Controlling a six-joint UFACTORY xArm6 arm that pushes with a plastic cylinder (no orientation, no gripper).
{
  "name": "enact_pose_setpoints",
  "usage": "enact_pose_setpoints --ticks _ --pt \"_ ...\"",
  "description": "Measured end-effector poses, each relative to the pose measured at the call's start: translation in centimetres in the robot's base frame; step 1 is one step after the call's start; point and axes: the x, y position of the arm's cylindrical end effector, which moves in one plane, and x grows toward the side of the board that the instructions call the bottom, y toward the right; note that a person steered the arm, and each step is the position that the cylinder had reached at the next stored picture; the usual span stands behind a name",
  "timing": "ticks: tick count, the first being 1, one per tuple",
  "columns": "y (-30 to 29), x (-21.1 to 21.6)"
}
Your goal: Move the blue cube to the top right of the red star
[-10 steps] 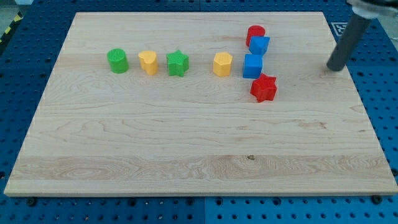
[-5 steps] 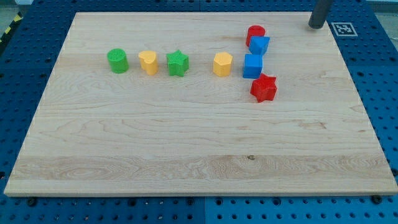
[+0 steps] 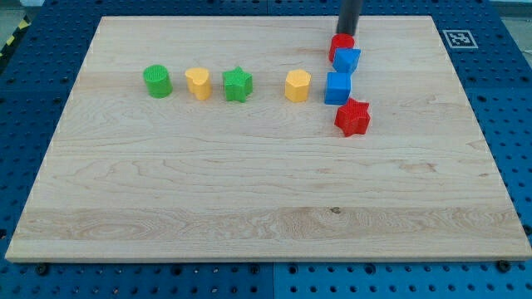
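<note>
My tip (image 3: 347,33) at the board's top edge
It grips nothing; red cylinder (image 3: 340,44) touching just below, blue cube (image 3: 337,87) farther down, red star (image 3: 352,117) lowest.

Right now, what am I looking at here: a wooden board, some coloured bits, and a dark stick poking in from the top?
The dark stick is a robot arm's pushing rod; it grips nothing, only slides blocks. My tip sits just above the red cylinder near the view's top. One camera looks down on the wooden board. Below that cylinder lie a blue block, the blue cube and the red star. Leftward in a row: yellow block, green star, yellow heart, green cylinder.
</note>
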Motion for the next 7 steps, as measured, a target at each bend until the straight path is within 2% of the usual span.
enact_pose_setpoints --ticks 1,2,3,4,7 --pt "-3.0 0.1" --pt "-6.0 2.7" --pt "-8.0 7.4" --pt "-8.2 10.1" --pt "-7.8 10.1"
